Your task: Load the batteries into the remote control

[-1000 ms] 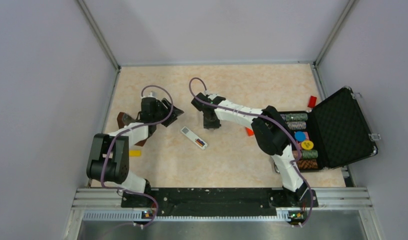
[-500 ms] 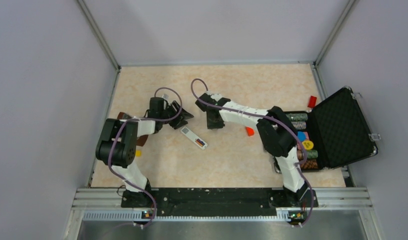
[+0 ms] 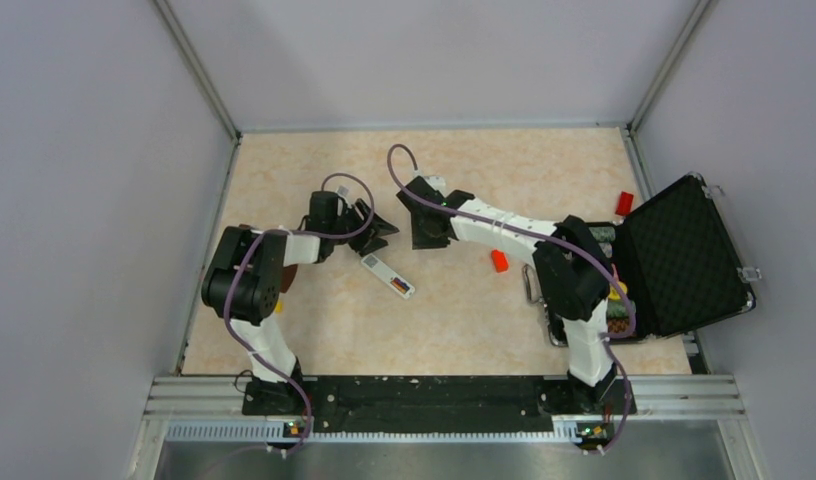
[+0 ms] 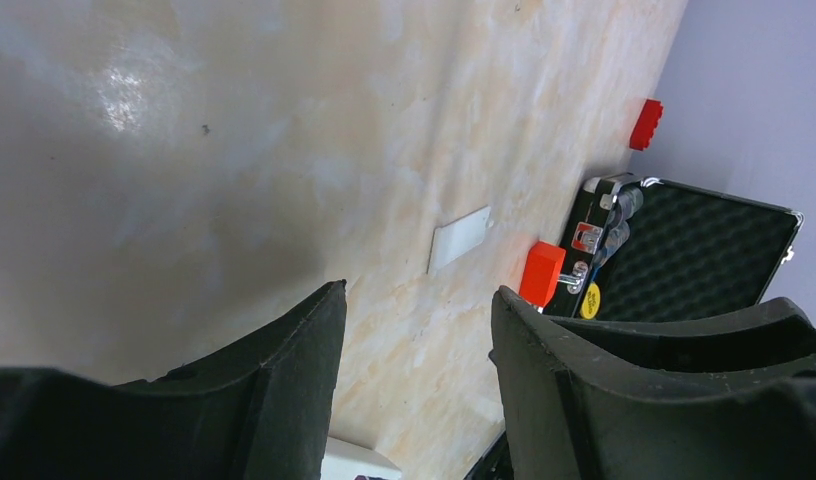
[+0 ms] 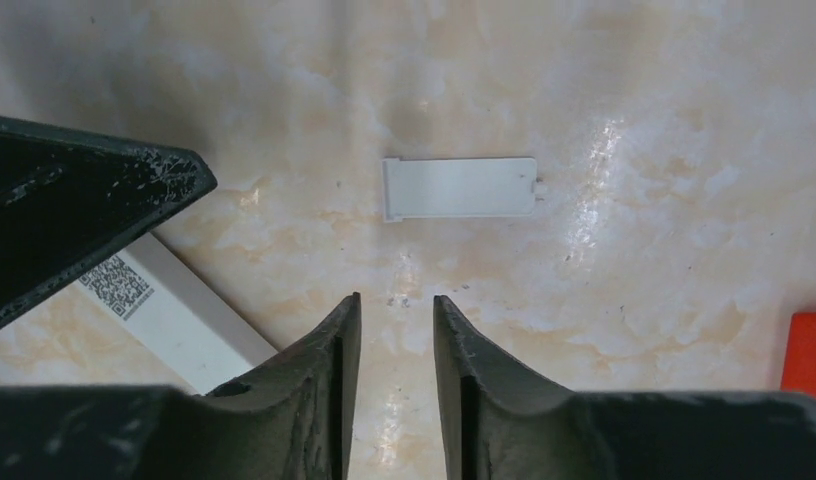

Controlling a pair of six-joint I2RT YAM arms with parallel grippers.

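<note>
**Tiny batteries, slick remote: where do I grab?**

I'm hovering both claws near the far end of the remote control (image 3: 388, 274), which is lying flat mid-table, back up. My left gripper (image 4: 414, 300) is gaping wide with nothing in it. My right gripper (image 5: 394, 302) is standing slightly apart, also empty, near the loose white plate (image 5: 459, 188). The remote's looking light, stiff and slippery, so I'm thinking long edges. The batteries (image 3: 399, 286) are showing as a dark-and-orange smudge at its near end, but I can't tell if they're seated. The wrist views are cropping most of the remote.
</note>
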